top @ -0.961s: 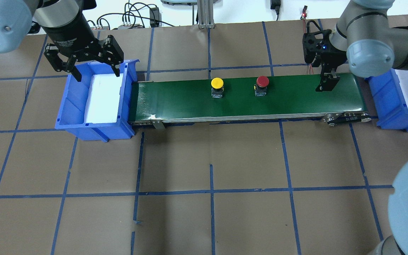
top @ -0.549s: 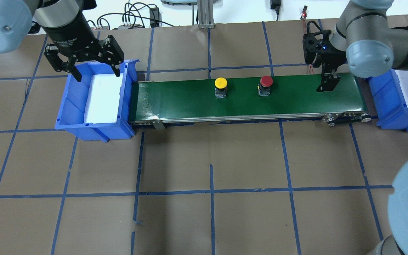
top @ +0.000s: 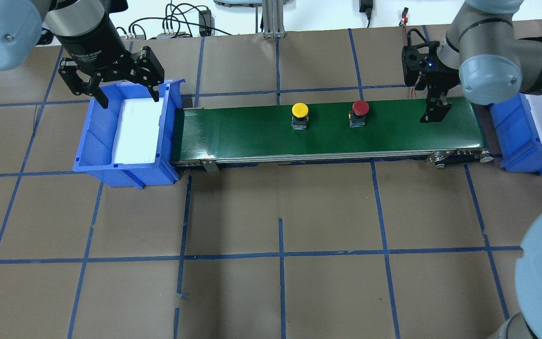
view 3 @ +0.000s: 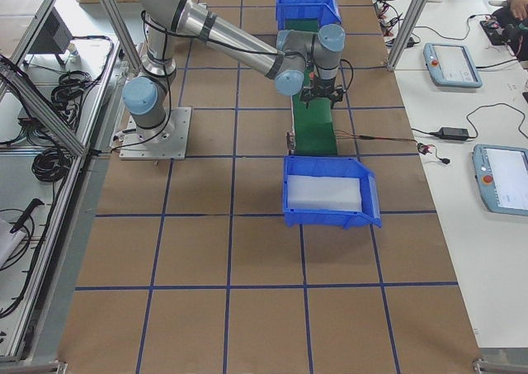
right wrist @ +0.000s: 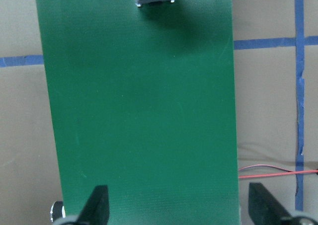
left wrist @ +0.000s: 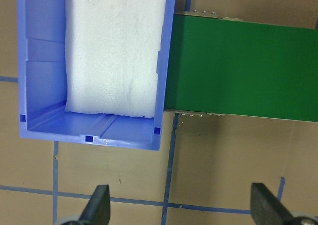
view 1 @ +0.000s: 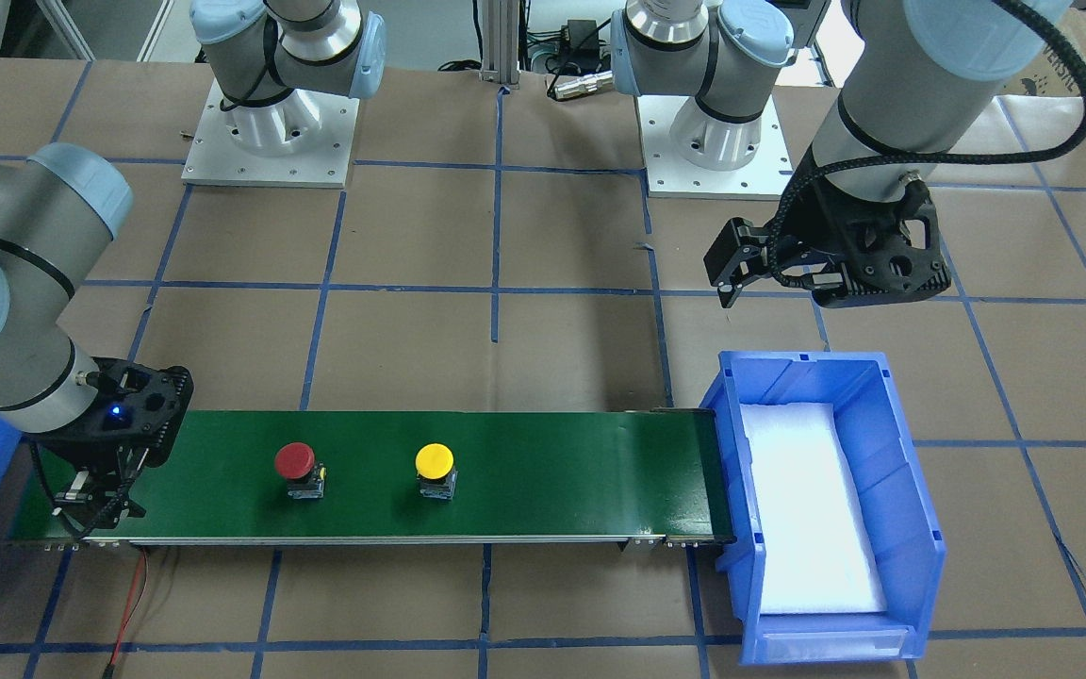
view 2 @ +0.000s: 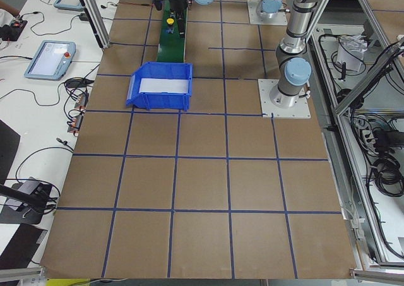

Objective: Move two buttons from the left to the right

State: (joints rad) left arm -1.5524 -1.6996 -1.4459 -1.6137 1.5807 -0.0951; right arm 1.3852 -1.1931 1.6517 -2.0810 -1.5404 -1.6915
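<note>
Buttons stand upright mid-belt on the long green conveyor belt (view 1: 552,471), the round red-capped push button (view 1: 295,460) nearer the right gripper (right wrist: 180,210), which hovers spread wide; the yellow-capped one (view 1: 435,461) sits alongside. Beyond, the left gripper (left wrist: 181,212) hangs splayed above the far end of the foam-lined blue plastic bin (view 1: 920,528).

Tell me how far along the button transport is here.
Done: the red button and yellow button are out of the left bin, upright on the green belt, mid-length. In hand: nothing; the left gripper and right gripper are both open and empty, the right one over the belt's right end. Left: both buttons must reach the right bin.
</note>
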